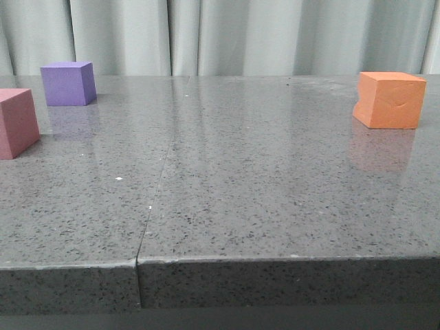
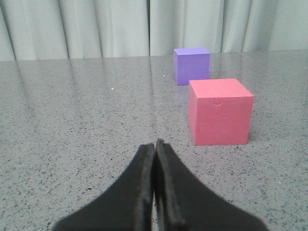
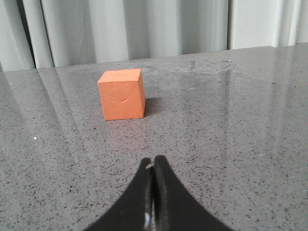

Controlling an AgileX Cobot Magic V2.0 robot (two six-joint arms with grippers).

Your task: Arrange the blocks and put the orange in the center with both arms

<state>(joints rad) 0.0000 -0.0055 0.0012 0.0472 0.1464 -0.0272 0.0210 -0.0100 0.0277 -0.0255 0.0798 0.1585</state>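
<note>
The orange cube (image 1: 390, 100) sits at the far right of the grey stone table, with a small curved dent on its near face. It also shows in the right wrist view (image 3: 122, 94), well ahead of my right gripper (image 3: 154, 160), which is shut and empty. The purple cube (image 1: 67, 83) stands at the far left and the pink-red cube (image 1: 16, 122) is nearer, at the left edge. In the left wrist view the pink-red cube (image 2: 219, 111) is close ahead and to one side of my shut, empty left gripper (image 2: 155, 143), with the purple cube (image 2: 191, 65) behind it. Neither gripper shows in the front view.
The table (image 1: 227, 172) has a seam (image 1: 155, 192) running front to back left of centre, and its front edge (image 1: 275, 260) is near the camera. A pale curtain (image 1: 240, 34) hangs behind the table.
</note>
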